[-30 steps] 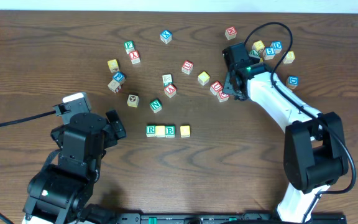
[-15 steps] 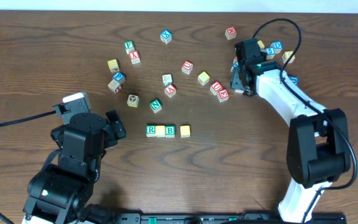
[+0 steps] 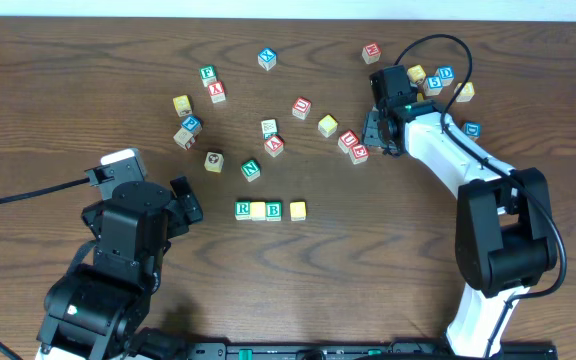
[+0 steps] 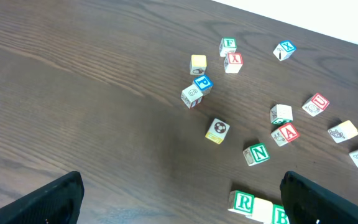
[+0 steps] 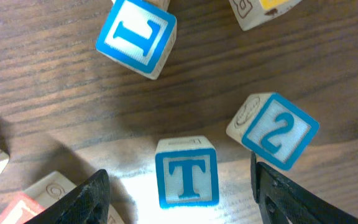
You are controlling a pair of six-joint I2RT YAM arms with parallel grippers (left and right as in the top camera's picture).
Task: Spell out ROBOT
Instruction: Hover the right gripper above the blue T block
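A row is being formed by the green R cube (image 3: 243,209), a yellow-faced cube (image 3: 258,210) and the green B cube (image 3: 274,210), touching side by side. A second yellow-faced cube (image 3: 298,210) is being seen just right of them, slightly apart. The blue T cube (image 5: 186,177) is being seen flat on the table (image 5: 55,93), letter upward.

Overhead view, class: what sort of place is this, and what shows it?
Probably a robotics lab bench: a left arm and right arm at a wooden table, scattered lettered cubes, a black cable.
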